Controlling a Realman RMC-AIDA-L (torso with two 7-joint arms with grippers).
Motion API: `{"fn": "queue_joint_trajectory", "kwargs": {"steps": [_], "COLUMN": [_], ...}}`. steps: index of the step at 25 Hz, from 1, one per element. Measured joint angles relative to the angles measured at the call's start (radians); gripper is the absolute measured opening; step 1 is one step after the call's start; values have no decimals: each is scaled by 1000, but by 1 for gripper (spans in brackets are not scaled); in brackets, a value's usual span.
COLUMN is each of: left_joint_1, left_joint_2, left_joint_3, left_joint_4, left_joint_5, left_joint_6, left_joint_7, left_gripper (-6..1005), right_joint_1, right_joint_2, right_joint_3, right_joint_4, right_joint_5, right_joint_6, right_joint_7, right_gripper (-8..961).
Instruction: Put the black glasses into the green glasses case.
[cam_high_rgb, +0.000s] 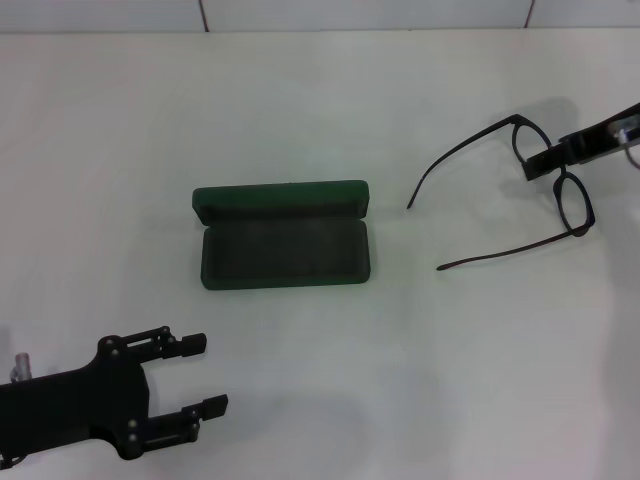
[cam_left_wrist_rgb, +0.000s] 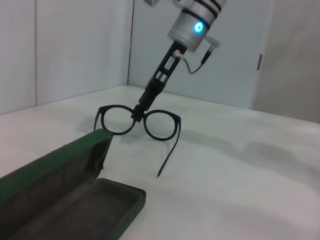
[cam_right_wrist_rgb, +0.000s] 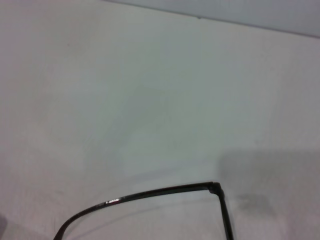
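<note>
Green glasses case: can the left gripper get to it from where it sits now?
Probably yes. The left gripper is open, near the green glasses case, with only bare table between. The right gripper holds the black glasses off to the side.

Case (cam_high_rgb: 283, 235) mid-table; glasses (cam_high_rgb: 520, 190) to its right; left end effector (cam_high_rgb: 205, 375) near-left.

A dark green glasses case (cam_high_rgb: 284, 235) lies open at centre, lid raised toward twelve o'clock, dark lining showing. Thin black glasses (cam_high_rgb: 520, 190) sit at its two o'clock, temple arms unfolded, pointing toward the case.
</note>
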Motion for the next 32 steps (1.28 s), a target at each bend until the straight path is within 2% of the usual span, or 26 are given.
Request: {"fn": "queue_joint_trajectory", "kwargs": {"steps": [5,17,22,25,30,32], "left_joint_1": [-2,-13,-15,-14,-14,-14], "left_joint_2": [3,3,5,6,6,7], "left_joint_3": [0,0,0,-1,-2,-1], "left_joint_4": [1,3,4,4,5,7], "left_joint_5": [0,0,0,0,0,0], "left_joint_6": [0,0,0,0,0,0], "left_joint_7": [-3,0,-2,-2,0,-2], "left_gripper": [697,696,696,696,696,696], "right_joint_1": [17,11,11,12,12,12], "right_joint_2": [0,4,5,5,5,5], "right_joint_3": [0,-26,-27,-27,-27,-27], "right_joint_4": [63,61,62,63,65,65], "right_joint_5": [5,5,5,5,5,5], "right_joint_6": [46,61,63,63,63,63], "right_joint_7": [-3,0,0,0,1,2], "right_gripper": [786,767,539,290,103,102]}}
